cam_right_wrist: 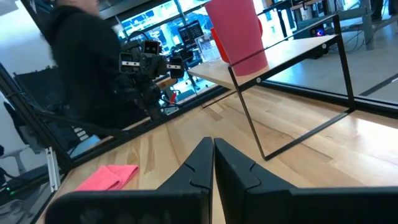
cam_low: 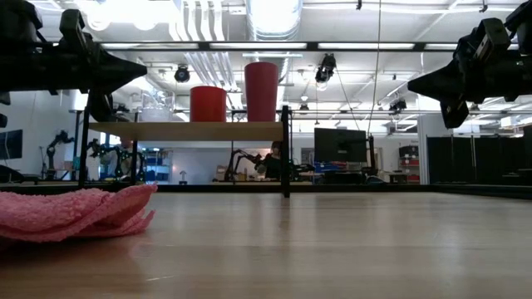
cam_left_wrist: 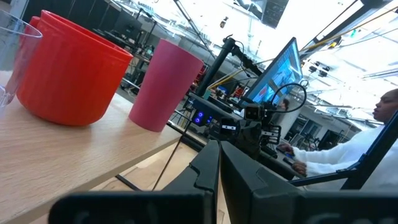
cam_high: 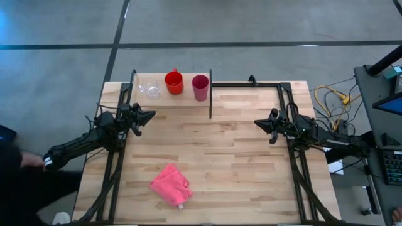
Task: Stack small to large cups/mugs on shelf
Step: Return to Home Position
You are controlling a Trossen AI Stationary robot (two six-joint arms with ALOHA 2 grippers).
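Three vessels, one of each, all on the shelf (cam_high: 182,103), which sits at the far left corner of the surface (cam_high: 239,157) with its long side running left-right. They stand in one row along that long side: small clear cup (cam_high: 150,87) at the left end, red-orange mug (cam_high: 174,82) in the middle, magenta tumbler (cam_high: 200,87) at the right end near the black upright. All three are upright with their mouths up, so the long axis is vertical on each. The mug's handle looks like it pokes toward the far edge. In the low view the tumbler stands a bit taller than the mug, and the clear cup is hard to pick out there. They're close together, but I can't tell if any are touching.

Two arms, both away from the cups. The left gripper (cam_high: 149,115) hangs above the surface just in front of the shelf's left end and points toward the middle. Its fingers (cam_left_wrist: 205,168) are pressed together with nothing in them. The right gripper (cam_high: 257,123) is over on the right side, pointing back at it. Its fingers (cam_right_wrist: 199,163) are closed on nothing too.

One pink cloth (cam_high: 170,185) lies crumpled on the near part of the surface, well apart from the shelf.
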